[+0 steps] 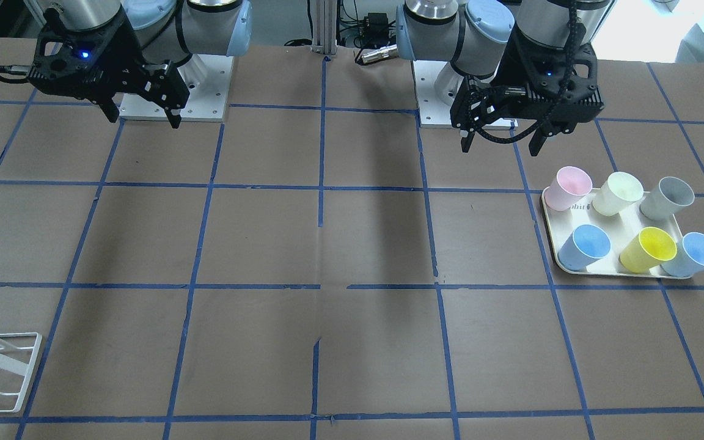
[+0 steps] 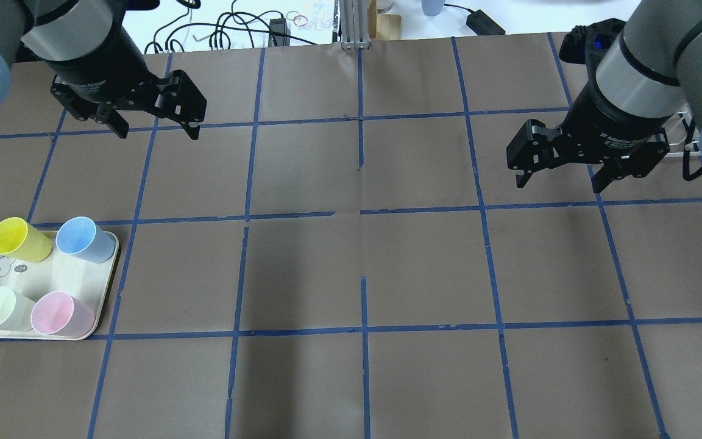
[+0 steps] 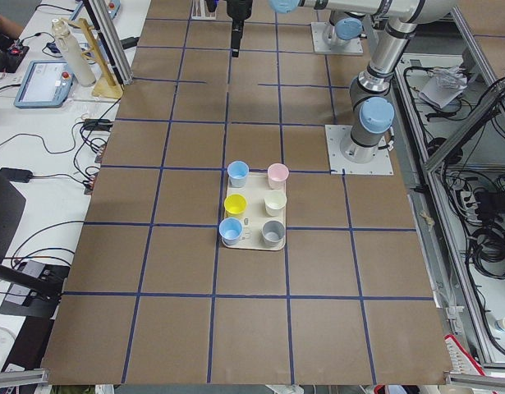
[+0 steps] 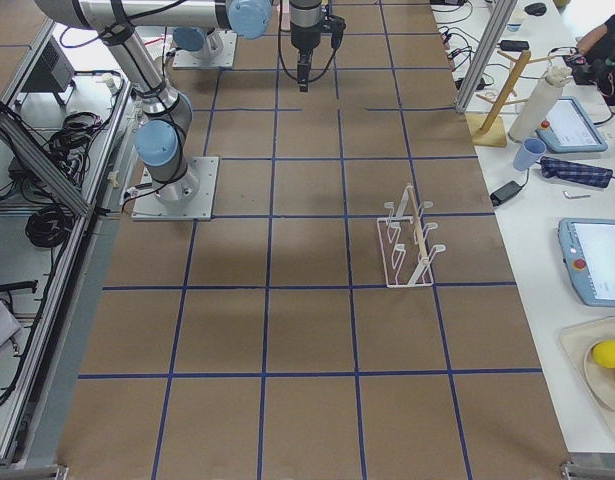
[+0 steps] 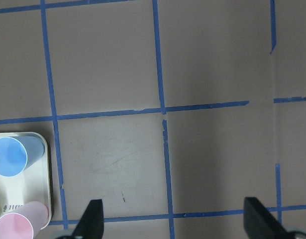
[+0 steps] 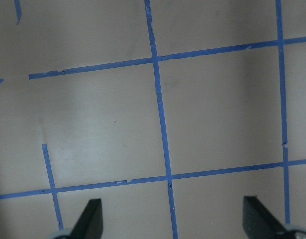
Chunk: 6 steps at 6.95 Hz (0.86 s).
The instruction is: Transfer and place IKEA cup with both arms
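Jaws: left gripper (image 2: 159,131) and right gripper (image 2: 561,183) both spread, empty.
Cup: IKEA cup (image 2: 86,239) upright at tray (image 2: 46,277) corner, on left side of table (image 2: 363,268).
Handling: likely light, stiff, slick; pinch across upper wall.

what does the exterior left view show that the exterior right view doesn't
Only exterior left: the tray holding six cups, with the IKEA cup at its far corner, on the side away from the robot.
Only exterior right: the white wire rack standing on the table.
Both: the brown table gridded in blue tape, with an arm's base bolted to it. The left arm is the near one in the left view, and the right arm is the near one in the right view.
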Each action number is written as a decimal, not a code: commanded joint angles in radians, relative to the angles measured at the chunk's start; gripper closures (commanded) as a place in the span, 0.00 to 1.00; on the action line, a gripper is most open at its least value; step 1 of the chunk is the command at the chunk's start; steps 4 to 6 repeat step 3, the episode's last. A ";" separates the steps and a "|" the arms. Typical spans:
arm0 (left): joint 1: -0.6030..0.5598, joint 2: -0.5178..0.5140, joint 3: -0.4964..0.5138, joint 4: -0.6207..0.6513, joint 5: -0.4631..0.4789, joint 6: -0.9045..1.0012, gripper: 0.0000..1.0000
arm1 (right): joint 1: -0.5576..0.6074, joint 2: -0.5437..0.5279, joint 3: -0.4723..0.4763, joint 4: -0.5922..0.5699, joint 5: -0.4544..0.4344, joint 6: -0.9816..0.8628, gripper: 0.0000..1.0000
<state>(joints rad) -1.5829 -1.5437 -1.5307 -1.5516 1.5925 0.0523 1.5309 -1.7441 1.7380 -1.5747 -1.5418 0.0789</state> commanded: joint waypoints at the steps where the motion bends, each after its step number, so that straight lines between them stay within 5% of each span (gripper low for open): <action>1: 0.014 0.001 -0.005 -0.002 0.000 0.001 0.00 | 0.000 0.000 0.000 -0.001 0.000 0.001 0.00; 6: 0.023 0.001 0.006 -0.021 -0.031 0.000 0.00 | 0.000 0.000 0.000 -0.004 0.000 -0.001 0.00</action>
